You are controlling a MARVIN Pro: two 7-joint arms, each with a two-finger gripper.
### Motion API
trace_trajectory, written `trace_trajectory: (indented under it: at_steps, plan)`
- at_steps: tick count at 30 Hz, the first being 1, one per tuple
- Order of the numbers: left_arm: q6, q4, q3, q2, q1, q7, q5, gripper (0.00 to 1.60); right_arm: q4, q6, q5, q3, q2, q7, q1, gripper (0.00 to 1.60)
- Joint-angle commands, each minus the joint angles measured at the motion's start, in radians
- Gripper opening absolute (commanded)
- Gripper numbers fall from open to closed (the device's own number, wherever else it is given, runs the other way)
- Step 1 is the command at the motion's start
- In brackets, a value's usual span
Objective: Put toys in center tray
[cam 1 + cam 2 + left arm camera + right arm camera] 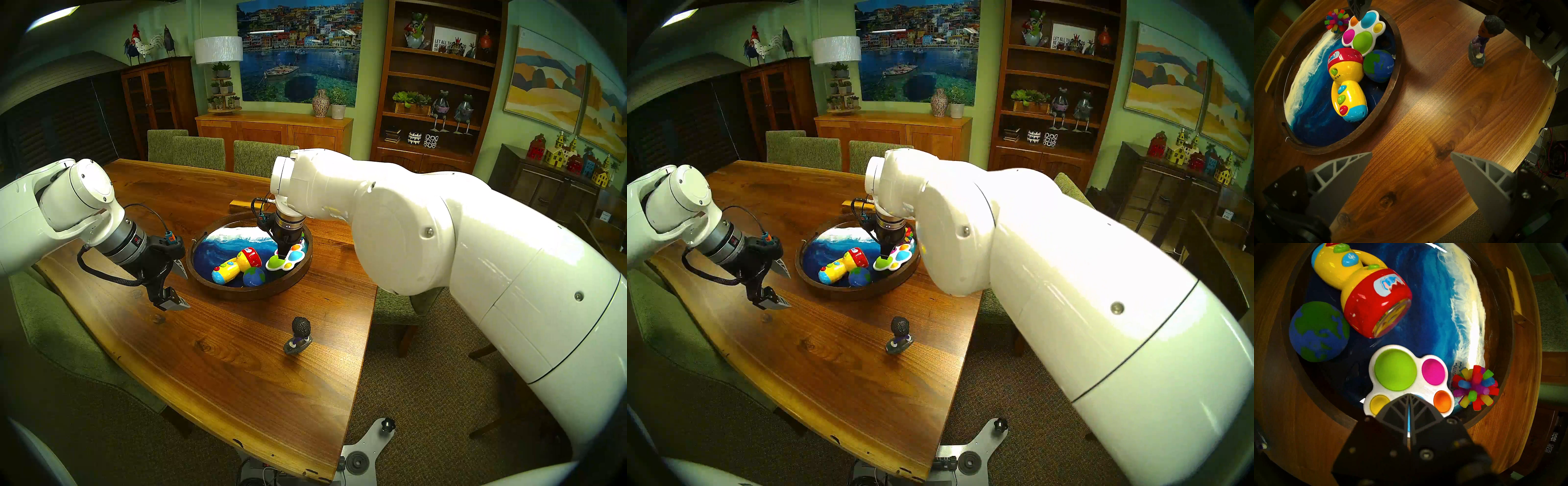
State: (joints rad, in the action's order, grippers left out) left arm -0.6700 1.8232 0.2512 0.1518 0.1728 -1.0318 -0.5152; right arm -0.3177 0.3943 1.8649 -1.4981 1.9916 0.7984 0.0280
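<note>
Altogether five toys show: four in the tray [203,276], one outside it. Inside lie the flashlight [236,265], the globe ball [254,276], the popper [288,259] and the spiky ball [1337,21]; the figurine [298,336] stands upright on the tabletop [210,356], toward 5 o'clock of the tray. The right gripper [283,251] tilts steeply down over the tray, jaws clamped on the popper's edge. The left gripper [179,286] hangs at the tray's 9 o'clock, jaws wide and empty. The flashlight's long axis runs 8 to 2 o'clock, red head toward 2.
</note>
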Motion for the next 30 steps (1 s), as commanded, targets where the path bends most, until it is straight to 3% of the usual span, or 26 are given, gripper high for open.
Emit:
trace_trajectory:
  at_steps: [1, 10, 11, 12, 14, 30]
  plan:
    - [0.002, 0.000, -0.022, 0.000, 0.024, 0.002, 0.000, 1.60, 0.061, -0.004, 0.000, -0.001, -0.007, 0.000, 0.019, 0.00]
    - [0.002, 0.000, -0.024, -0.001, 0.026, 0.002, -0.001, 1.60, 0.087, 0.004, -0.007, -0.007, -0.018, 0.049, 0.042, 0.00]
    - [0.002, 0.000, -0.025, -0.001, 0.026, 0.002, -0.001, 1.60, 0.088, 0.007, -0.009, -0.008, -0.019, 0.062, 0.047, 0.60]
    - [0.002, 0.000, -0.025, -0.001, 0.027, 0.002, -0.001, 1.60, 0.089, 0.010, -0.011, -0.010, -0.021, 0.076, 0.051, 1.04]
    - [0.002, 0.000, -0.026, -0.001, 0.027, 0.002, -0.002, 1.60, 0.087, 0.021, -0.013, -0.013, -0.024, 0.108, 0.059, 1.60]
    - [0.001, 0.002, -0.029, -0.003, 0.030, -0.001, -0.002, 1.60, -0.003, 0.164, -0.048, -0.059, -0.038, 0.419, 0.161, 1.60]
